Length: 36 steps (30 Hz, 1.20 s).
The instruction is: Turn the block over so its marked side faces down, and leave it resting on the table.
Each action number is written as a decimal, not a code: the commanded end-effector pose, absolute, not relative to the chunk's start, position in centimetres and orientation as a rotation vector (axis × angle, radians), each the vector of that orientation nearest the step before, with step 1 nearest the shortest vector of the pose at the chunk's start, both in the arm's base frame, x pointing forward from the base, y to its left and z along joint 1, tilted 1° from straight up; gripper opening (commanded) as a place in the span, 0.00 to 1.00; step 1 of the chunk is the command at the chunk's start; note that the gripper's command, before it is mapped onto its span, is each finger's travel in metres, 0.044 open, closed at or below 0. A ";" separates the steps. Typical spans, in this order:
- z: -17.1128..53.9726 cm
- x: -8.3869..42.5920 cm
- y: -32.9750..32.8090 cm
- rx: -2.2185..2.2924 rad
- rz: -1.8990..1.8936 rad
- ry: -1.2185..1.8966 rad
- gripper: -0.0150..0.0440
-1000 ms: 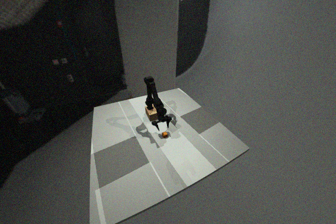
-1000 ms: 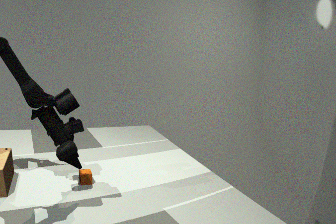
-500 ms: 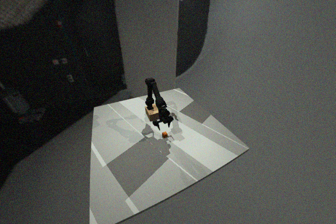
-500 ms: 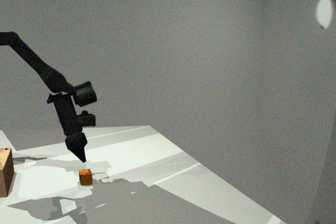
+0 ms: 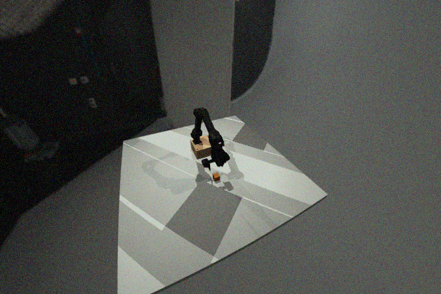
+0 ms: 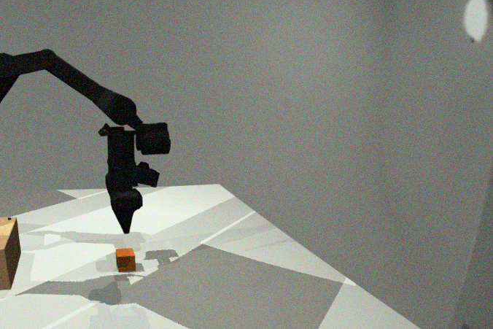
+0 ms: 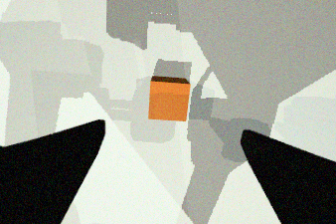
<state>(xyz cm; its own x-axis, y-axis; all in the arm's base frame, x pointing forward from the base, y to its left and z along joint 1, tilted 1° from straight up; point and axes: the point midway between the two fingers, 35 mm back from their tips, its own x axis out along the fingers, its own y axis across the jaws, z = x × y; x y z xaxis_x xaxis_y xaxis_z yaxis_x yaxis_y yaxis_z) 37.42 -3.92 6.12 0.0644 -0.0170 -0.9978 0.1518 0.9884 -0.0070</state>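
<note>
An orange block (image 5: 216, 176) (image 6: 125, 260) (image 7: 169, 101) sits flat on the table (image 5: 142, 261) (image 6: 238, 276). In the wrist view its top is plain orange, and a thin dark strip shows along its far edge. Whether that strip is the mark or only shade, I cannot tell. No mark is plain on the sides seen in the exterior view. My gripper (image 5: 218, 167) (image 6: 126, 232) (image 7: 175, 131) is open and empty. It points straight down, above the block, with a gap between fingertips and block. The block's underside is hidden.
The arm's wooden base box (image 5: 203, 151) (image 6: 9, 253) stands on the table behind the block, at the left edge in the exterior view. Shadows and bright and grey patches cross the table top.
</note>
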 end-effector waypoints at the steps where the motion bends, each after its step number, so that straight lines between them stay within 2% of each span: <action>1: 5.6 37.5 -3.9 0.114 -0.121 1.523 1.00; 5: 2.4 37.7 -4.0 0.114 -0.121 1.523 1.00; 36: -1.1 37.9 -4.0 0.114 -0.121 1.523 1.00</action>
<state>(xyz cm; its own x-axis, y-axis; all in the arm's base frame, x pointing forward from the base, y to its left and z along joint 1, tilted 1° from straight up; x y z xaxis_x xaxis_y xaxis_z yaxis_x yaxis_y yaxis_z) 38.31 -4.11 0.13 0.0656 -0.0162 -0.9977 0.1529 0.9882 -0.0060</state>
